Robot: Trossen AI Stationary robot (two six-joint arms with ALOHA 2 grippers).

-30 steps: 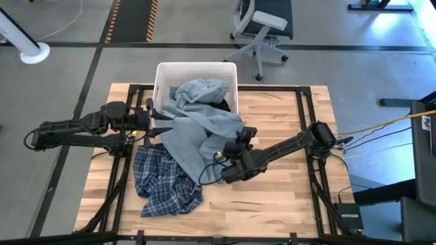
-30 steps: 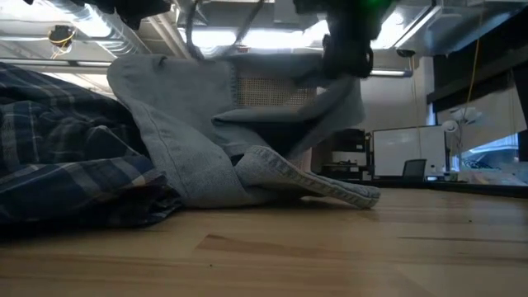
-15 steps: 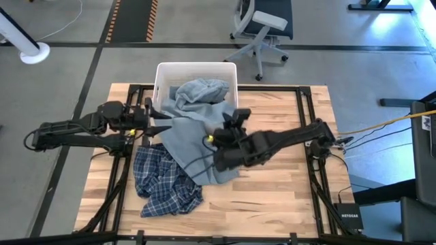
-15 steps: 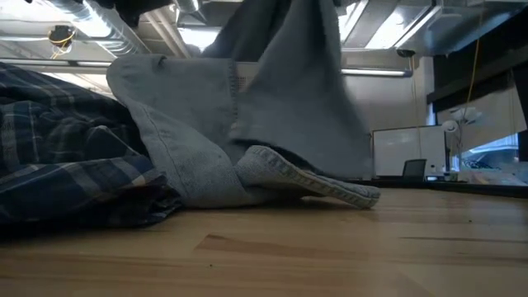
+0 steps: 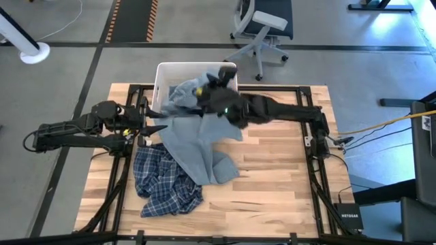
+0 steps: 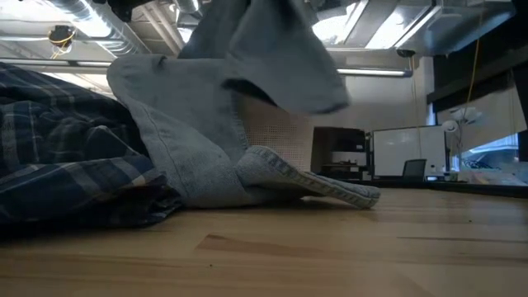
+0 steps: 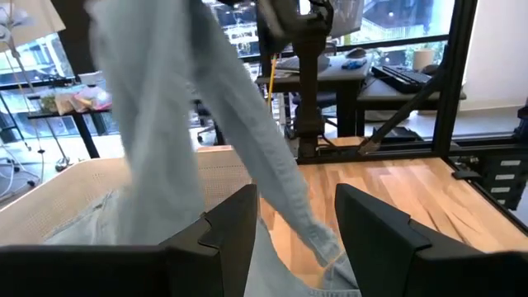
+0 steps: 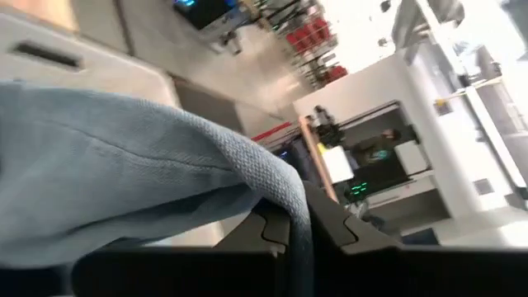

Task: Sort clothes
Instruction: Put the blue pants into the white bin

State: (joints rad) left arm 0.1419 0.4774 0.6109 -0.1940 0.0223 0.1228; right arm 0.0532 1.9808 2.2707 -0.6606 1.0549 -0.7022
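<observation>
Grey-blue fabric, one large garment [image 5: 197, 133]: draped from the white bin [image 5: 163, 71] down across the wooden counter [image 5: 272, 177], its lower end lying folded on the boards beside the plaid shirt [image 5: 163, 184].

Right gripper [image 5: 216, 80]: reached over the bin's far rim, pinching a fold of the grey-blue garment; its wrist view shows cloth trapped between the dark fingers. The raised part of the garment hangs in the air in the low view.

Left gripper [image 5: 153, 121]: at the bin's near left corner, fingers spread with a clear gap, nothing held; the hanging garment passes just in front of it.

Plaid shirt: blue and white, crumpled on the counter's near left, partly under the grey-blue garment's edge.

Step in hand, as judged: carrying the grey-blue garment into the bin. Next move calls for lifting high enough that the trailing end leaves the counter, then releasing over the bin's middle.

Obstacles: the trailing end may drag the plaid shirt along; the bin's rim may catch the cloth.

Surroundings: an office chair [image 5: 262, 27] on the floor beyond the counter.
</observation>
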